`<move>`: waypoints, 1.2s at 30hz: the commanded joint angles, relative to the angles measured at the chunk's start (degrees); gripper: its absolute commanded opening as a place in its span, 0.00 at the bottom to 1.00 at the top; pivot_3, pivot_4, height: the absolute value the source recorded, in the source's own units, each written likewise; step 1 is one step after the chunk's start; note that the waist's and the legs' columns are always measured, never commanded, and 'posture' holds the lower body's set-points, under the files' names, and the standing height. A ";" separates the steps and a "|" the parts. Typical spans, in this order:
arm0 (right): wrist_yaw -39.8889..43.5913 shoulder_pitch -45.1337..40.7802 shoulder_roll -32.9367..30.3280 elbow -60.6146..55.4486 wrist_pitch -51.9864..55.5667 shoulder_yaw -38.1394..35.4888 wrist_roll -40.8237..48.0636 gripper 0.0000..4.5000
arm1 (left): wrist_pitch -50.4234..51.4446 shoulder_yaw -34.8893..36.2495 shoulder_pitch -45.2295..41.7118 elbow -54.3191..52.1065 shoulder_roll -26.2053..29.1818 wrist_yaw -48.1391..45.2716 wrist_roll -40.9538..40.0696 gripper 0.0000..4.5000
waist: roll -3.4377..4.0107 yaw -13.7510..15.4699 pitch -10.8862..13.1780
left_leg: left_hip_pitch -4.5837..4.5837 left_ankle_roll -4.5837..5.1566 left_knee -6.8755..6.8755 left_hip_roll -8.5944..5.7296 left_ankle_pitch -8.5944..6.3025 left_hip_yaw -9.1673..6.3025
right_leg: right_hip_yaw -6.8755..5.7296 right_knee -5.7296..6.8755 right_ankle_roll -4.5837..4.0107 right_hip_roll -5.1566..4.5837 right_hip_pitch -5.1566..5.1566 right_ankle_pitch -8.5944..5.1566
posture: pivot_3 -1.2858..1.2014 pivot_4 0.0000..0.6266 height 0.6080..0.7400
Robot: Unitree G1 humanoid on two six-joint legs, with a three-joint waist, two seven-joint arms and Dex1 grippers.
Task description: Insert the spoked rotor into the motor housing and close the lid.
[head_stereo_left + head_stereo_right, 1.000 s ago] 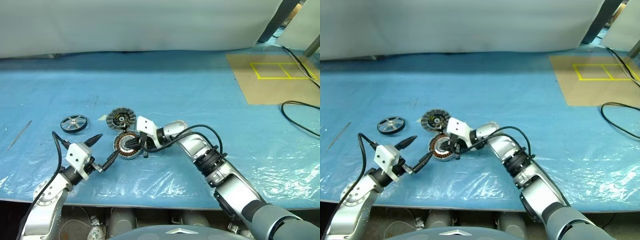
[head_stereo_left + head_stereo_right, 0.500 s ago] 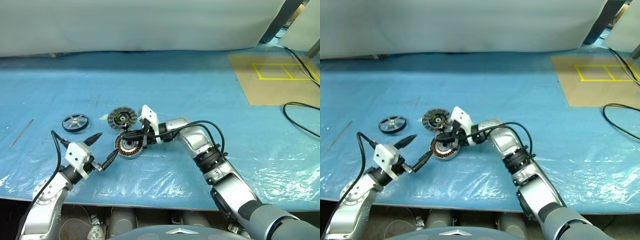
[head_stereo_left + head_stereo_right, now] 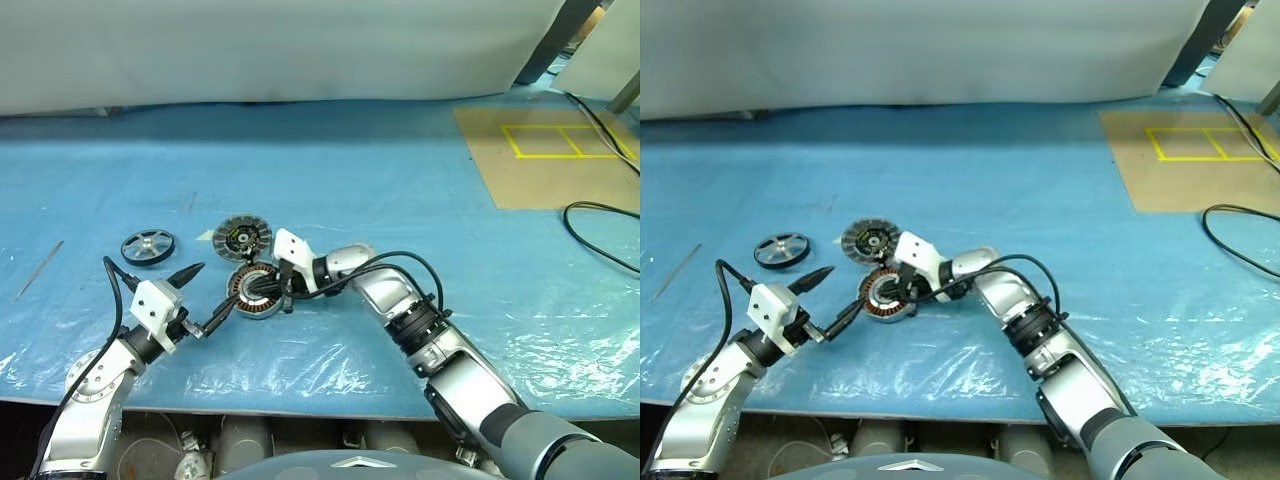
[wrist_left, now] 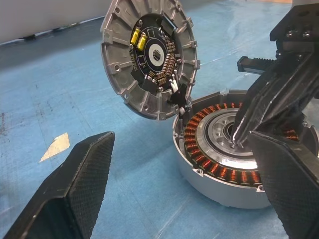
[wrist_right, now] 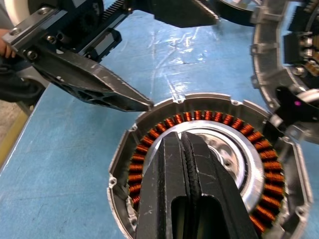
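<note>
On the blue sheet, the motor housing (image 3: 256, 291) lies windings-up with the lid (image 3: 243, 237) swung open at its 12 o'clock, apparently to admit the rotor; right gripper (image 5: 185, 149), clenched and empty, presses its tips into the silver centre, seemingly steadying the cup; left gripper (image 3: 205, 298), fingers spread and empty, waits at the housing's 9 o'clock; spoked rotor (image 3: 148, 245) lies uninserted at that gripper's 11 o'clock, apart from it.
</note>
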 commanded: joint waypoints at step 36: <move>-1.64 8.85 -11.80 -25.35 18.92 -11.70 14.00 0.00 | -11.00 -12.16 -66.07 79.40 28.12 -31.32 21.79 0.57 | -0.25 2.25 0.02 | -0.45 -0.11 -0.03 -0.08 0.01 -0.30 | -0.20 0.01 0.31 -0.01 -0.21 0.18 | 0.52 0.24 1.00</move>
